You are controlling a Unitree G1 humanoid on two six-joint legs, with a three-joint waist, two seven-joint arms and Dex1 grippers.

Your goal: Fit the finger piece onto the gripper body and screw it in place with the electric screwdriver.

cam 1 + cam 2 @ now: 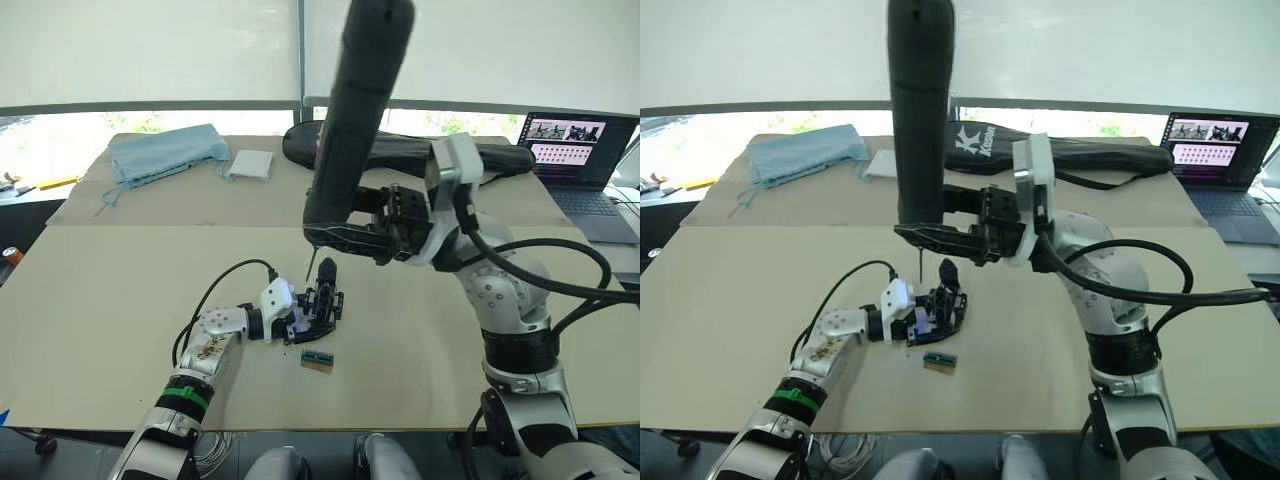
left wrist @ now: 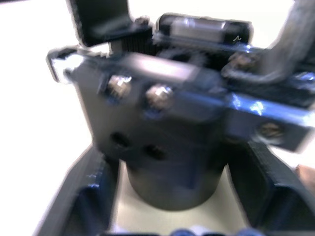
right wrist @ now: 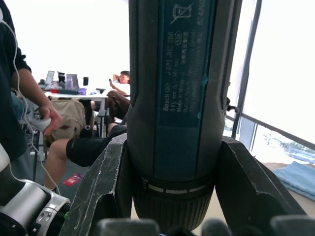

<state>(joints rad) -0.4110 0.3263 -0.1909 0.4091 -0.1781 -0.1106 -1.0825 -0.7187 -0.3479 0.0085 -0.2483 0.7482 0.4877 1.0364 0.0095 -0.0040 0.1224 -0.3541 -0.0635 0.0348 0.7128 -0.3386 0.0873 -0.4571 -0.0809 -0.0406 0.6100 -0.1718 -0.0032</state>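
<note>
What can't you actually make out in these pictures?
- Left eye view: whether the screwdriver bit touches a screw on the gripper body; too small.
- Left wrist view: the body's screws, blurred.
- Right wrist view: the screwdriver's tip, cut off by the bottom edge.

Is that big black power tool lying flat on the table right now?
No: the electric screwdriver stands nearly upright, clamped in the right gripper, its thin bit pointing down at the gripper body.

an office or lab: a laptop by bright windows, people seated at desks behind.
</note>
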